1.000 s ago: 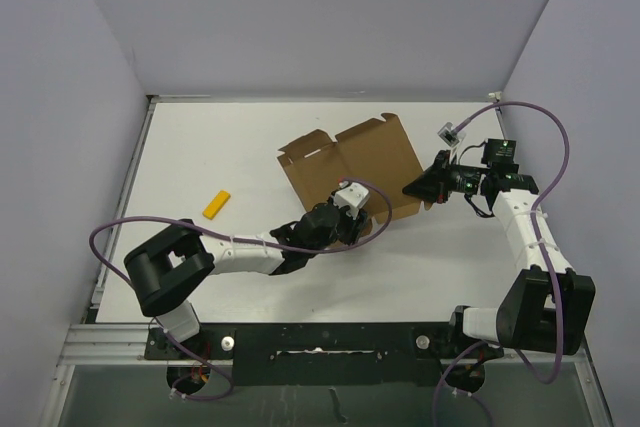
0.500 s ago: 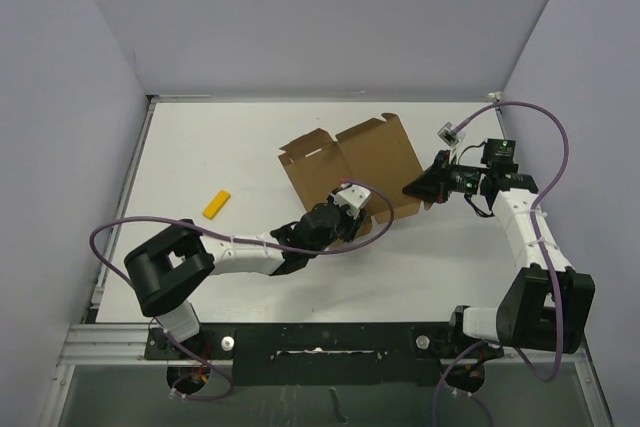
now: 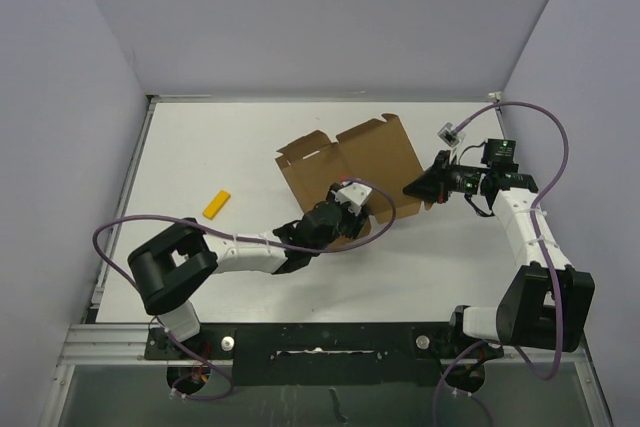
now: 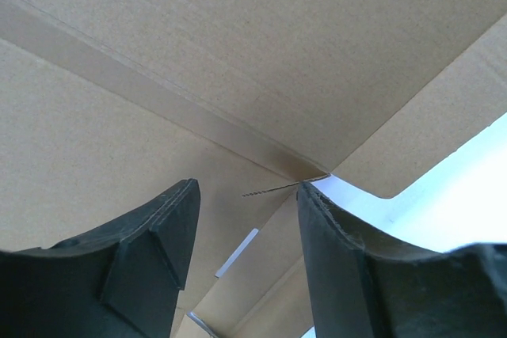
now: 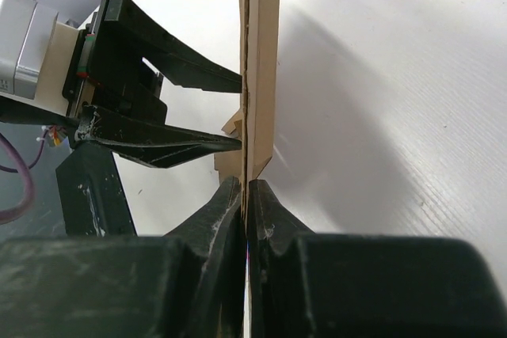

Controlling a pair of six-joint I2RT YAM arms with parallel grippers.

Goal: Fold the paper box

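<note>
The paper box [image 3: 350,162] is held up unfolded above the middle of the desk [image 3: 230,137], its right edge pinched tight in the right jaws, while the left jaws stand apart, gripping nothing, fingertips [image 5: 202,143] against the sheet's near part.

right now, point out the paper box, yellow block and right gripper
paper box [image 3: 352,160]: top view, main panel
yellow block [image 3: 216,204]: top view, its centre
right gripper [image 5: 245,192]: right wrist view, between fingertips
</note>
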